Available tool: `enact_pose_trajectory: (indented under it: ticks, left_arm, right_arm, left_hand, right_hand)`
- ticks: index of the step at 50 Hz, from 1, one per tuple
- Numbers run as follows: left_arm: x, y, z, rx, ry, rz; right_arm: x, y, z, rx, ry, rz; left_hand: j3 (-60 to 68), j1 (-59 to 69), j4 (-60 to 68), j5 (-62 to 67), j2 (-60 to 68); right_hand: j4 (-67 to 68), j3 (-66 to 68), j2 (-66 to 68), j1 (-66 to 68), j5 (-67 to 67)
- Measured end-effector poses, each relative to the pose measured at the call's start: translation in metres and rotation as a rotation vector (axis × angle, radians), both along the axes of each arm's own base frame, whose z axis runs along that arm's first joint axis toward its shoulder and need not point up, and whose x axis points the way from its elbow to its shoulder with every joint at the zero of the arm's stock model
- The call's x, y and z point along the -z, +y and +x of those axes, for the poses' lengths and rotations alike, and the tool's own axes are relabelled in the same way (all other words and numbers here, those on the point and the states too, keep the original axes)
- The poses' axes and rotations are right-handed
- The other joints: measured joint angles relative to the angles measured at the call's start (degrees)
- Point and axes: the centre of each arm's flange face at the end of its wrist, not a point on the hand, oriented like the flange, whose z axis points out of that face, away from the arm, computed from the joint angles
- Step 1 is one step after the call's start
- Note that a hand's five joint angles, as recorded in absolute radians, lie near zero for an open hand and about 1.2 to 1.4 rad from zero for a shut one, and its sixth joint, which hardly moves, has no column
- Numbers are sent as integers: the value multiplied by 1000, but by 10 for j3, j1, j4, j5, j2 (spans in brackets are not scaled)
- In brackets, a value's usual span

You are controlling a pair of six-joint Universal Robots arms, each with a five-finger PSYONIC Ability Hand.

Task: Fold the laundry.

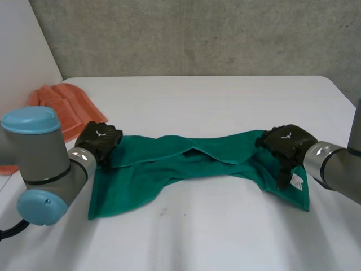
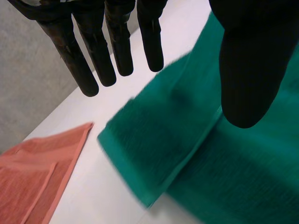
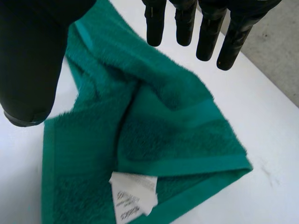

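- Farthest left, an orange cloth [image 1: 67, 110] is lying bunched near the edge of the white table [image 1: 225, 101], just beyond the left end of the towel.
- Next to it, the left hand [image 1: 99, 141] is sitting over the far left corner of the green towel [image 1: 186, 164]. Seen from its wrist, its fingers [image 2: 99, 56] are reaching straight out with the thumb standing well apart. Nothing is being pinched, and the towel's doubled-over corner is lying below the palm.
- Between the two hands the towel is stretching sideways across the table. It is rumpled and narrow at the middle and is spreading wider toward each end.
- At the right end, the right hand [image 1: 287, 144] is resting over the towel's far right corner. Its fingers [image 3: 184, 23] are held straight and spread from the thumb, gripping nothing, and the folded corner is lying beneath them.
- Just nearer than that hand, a white label [image 1: 296, 180] is showing on the towel's underlayer, close to the hem.
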Motion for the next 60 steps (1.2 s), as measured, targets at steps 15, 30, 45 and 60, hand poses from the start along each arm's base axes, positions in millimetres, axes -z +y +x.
enact_pose_trajectory:
  ticks: [15,30,45,60]
  left_arm:
    - [38,-42,10,-22,-96,-17]
    - [39,-59,2,-16,-86,-50]
    - [38,-77,-5,-26,-74,-96]
    - [-27,-60,-16,-16,-9,-190]
  right_arm:
    - [14,-4,-10,34,0,-12]
    - [15,-5,-10,34,-3,-20]
    - [16,-6,-11,40,-3,-19]
    - [11,-10,-21,115,-51,12]
  left_hand:
    - [-2,-3,-6,-9,-1]
    - [24,24,23,21,23]
    - [394,362,396,368,396]
    - [396,362,398,368,399]
  right_hand:
    - [0,0,0,0,0]
    - [0,0,0,0,0]
    - [0,0,0,0,0]
    - [0,0,0,0,0]
